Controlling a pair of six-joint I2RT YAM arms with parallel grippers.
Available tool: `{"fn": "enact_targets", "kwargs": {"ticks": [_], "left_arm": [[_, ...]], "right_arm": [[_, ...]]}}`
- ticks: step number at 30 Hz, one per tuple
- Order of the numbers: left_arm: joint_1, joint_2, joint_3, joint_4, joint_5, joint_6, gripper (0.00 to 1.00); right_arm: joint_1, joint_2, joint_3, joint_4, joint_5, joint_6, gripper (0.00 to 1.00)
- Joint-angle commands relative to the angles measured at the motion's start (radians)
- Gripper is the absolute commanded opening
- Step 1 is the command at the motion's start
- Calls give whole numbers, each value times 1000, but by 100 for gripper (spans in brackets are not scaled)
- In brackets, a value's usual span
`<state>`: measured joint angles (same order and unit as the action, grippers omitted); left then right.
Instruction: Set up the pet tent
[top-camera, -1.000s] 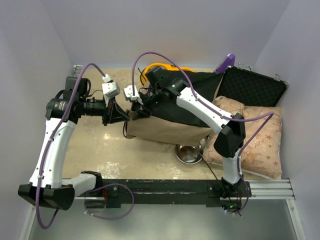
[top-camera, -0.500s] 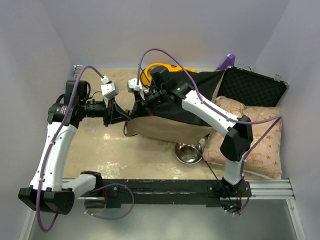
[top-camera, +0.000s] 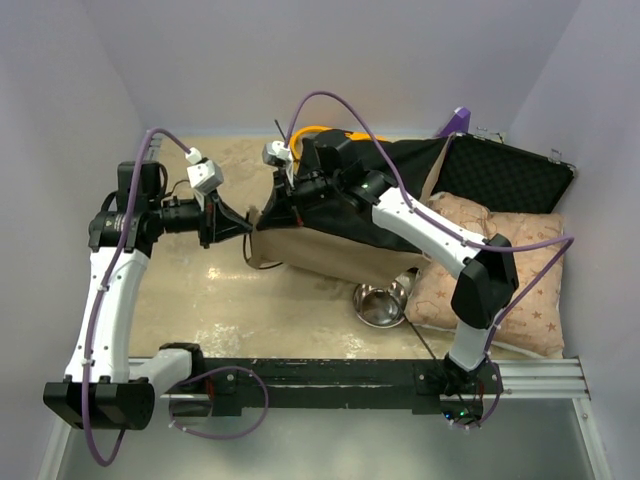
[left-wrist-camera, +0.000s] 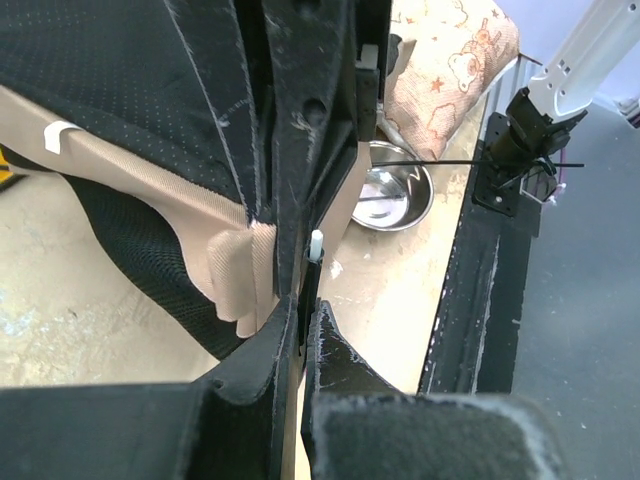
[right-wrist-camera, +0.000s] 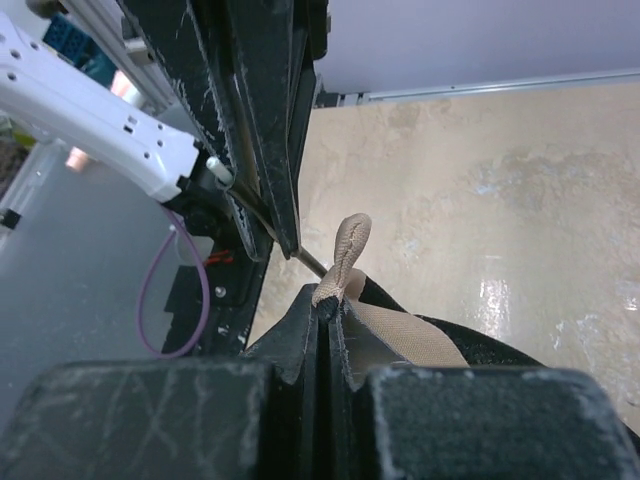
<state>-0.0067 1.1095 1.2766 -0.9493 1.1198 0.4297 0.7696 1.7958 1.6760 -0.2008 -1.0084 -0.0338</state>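
Note:
The pet tent (top-camera: 320, 255) lies collapsed mid-table, tan fabric outside and black lining (top-camera: 395, 200) showing. At its left corner my two grippers meet. My left gripper (top-camera: 243, 226) is shut on a thin black tent pole (left-wrist-camera: 314, 270) with a white tip, seen between its jaws (left-wrist-camera: 305, 308) in the left wrist view. My right gripper (top-camera: 268, 210) comes from the right and is shut on a small tan fabric loop (right-wrist-camera: 347, 255) at the tent's edge, pinched between its jaws (right-wrist-camera: 328, 302). The pole's end (right-wrist-camera: 312, 262) lies just beside that loop.
A steel bowl (top-camera: 378, 305) sits in front of the tent. A star-patterned cushion (top-camera: 520, 285) lies at the right, an open black case (top-camera: 505, 175) behind it. A yellow feeder (top-camera: 312, 132) peeks out behind the tent. Walls close in on the left and back.
The right gripper has shut on the tent's fabric loop. Both grippers and the tent's left corner have shifted left and towards the back wall.

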Motion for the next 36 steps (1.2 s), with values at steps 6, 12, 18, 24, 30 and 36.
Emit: {"fn": "enact_targets", "kwargs": {"ticks": [6, 12, 18, 24, 30, 36], "left_arm": [[7, 35, -60, -149, -183, 55, 0], [51, 46, -42, -158, -190, 63, 0], [63, 58, -39, -174, -193, 87, 0], [63, 98, -22, -219, -196, 142, 0], [60, 124, -20, -220, -196, 152, 0], [39, 136, 9, -192, -186, 124, 0]], "right_arm": [[-16, -162, 82, 491, -130, 247, 0], [-32, -165, 102, 512, -153, 244, 0], [-41, -177, 106, 549, -154, 265, 0], [-41, -174, 88, 659, -150, 359, 0], [-33, -164, 97, 683, -165, 390, 0], [3, -156, 111, 577, -176, 293, 0]]}}
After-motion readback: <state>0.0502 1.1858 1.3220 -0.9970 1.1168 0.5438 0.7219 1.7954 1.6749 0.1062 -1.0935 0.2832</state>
